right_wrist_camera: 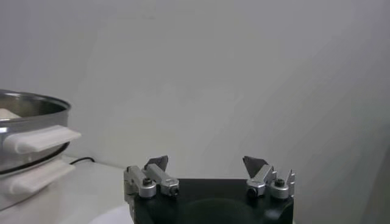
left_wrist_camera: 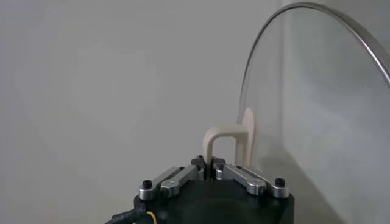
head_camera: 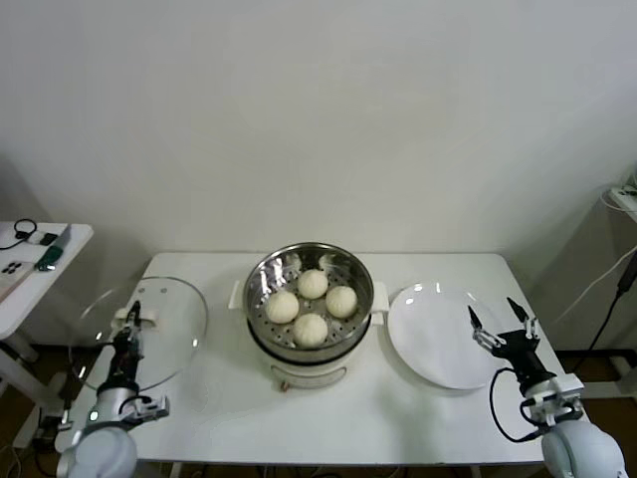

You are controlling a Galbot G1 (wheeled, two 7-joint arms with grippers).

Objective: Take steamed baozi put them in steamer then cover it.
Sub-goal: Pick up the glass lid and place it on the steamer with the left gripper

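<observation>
In the head view, the steamer [head_camera: 310, 299] stands in the middle of the white bench [head_camera: 398, 418], and the four steamed baozi [head_camera: 312, 307] lie inside it on the perforated tray, close to each other. The steamer is not covered. At the left side of the bench, the left gripper [head_camera: 131, 321] has its jaws closed on the white handle [head_camera: 137, 317] of the round glass lid [head_camera: 139, 334]; the lid looks tilted and partly past the left edge of the bench, well apart from the steamer. At the right side, the right gripper [head_camera: 505, 326] is above the near right rim of the flat white plate [head_camera: 438, 334], with its jaws spread wide and nothing between them. A small side table [head_camera: 35, 261] with some small objects stands far at the left. In the left wrist view, the left gripper [left_wrist_camera: 211, 164] has its jaws shut tightly on the foot of the beige handle [left_wrist_camera: 228, 141], and the glass lid [left_wrist_camera: 329, 97] is held up on its side by the handle, with its metal rim curving over it against the plain wall. In the right wrist view, the right gripper [right_wrist_camera: 207, 164] shows two fingertips [right_wrist_camera: 157, 163] wide apart, holding nothing and touching nothing. The steamer [right_wrist_camera: 27, 131] is seen at the side with its steel rim and a white side handle, apart from this gripper.
</observation>
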